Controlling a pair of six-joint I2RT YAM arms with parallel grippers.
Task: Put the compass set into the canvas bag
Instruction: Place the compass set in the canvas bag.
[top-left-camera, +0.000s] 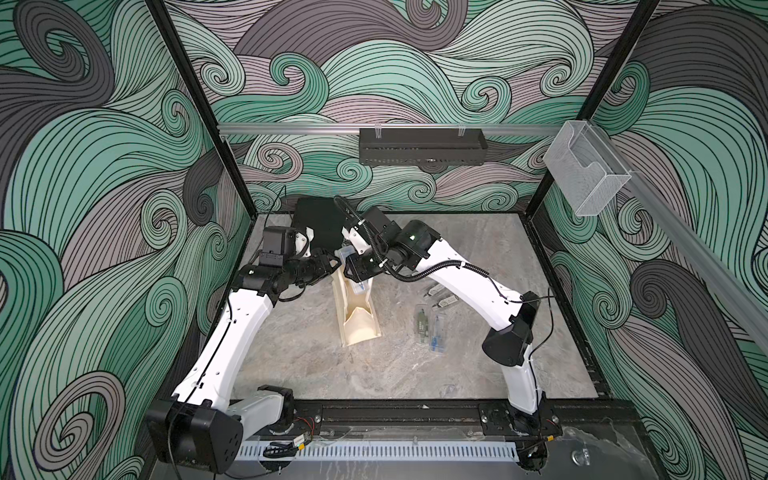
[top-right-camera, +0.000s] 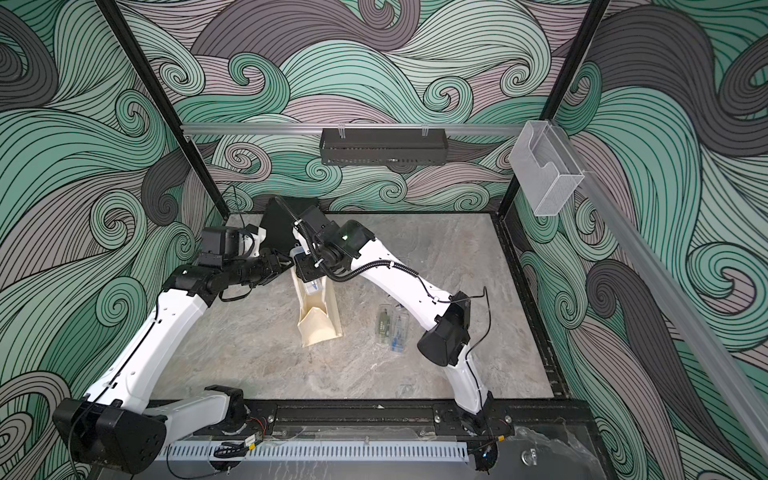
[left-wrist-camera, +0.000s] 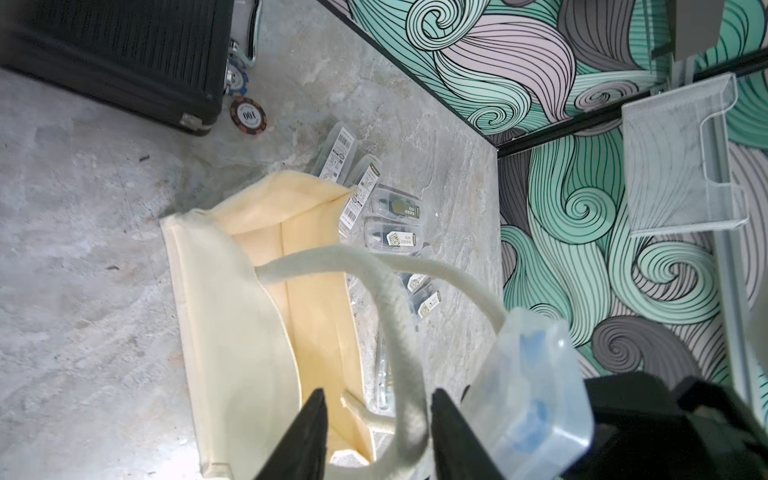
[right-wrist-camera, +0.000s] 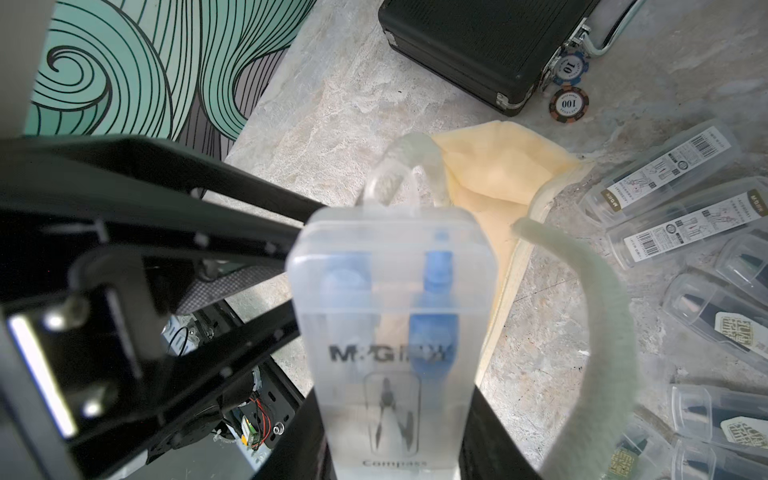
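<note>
- Stretched in from the near-left corner of the surface (top-left-camera: 332, 365) with the left arm, elbow raised, forearm about level, left hand (top-left-camera: 334, 264) above the far end of the canvas bag (top-left-camera: 357, 316)
- Stretched in from the near-right corner with the right arm, wrist bent downward, right hand (top-left-camera: 348, 267) almost tip to tip with the left hand over the bag's mouth
- Clamped in the right hand (right-wrist-camera: 395, 415): the compass set (right-wrist-camera: 390, 311), a clear case with blue parts inside, gripped at its printed end and held in the air just above the bag's opening
- Between the fingers of the left hand (left-wrist-camera: 376, 395): one looped handle (left-wrist-camera: 399, 316) of the bag, against one finger only, with a gap to the other; fingers apart, no pinch to be seen
- Near the middle of the surface in both top views: the canvas bag (top-right-camera: 318, 320), mouth open upward
- Seen only from the wrists: two poker chips (right-wrist-camera: 569, 104) beside the black case (right-wrist-camera: 469, 45) near the far edge, and the labels on the spare clear cases (right-wrist-camera: 673, 195) between the bag and the right edge
- In a top view only a few spare clear cases (top-left-camera: 430, 328), small and glassy; compass set (top-left-camera: 345, 254) mostly hidden by both hands
- Hard to make out: a pale blue shape inside the bag in the top views; blurred lettering on the compass set in the right wrist view
</note>
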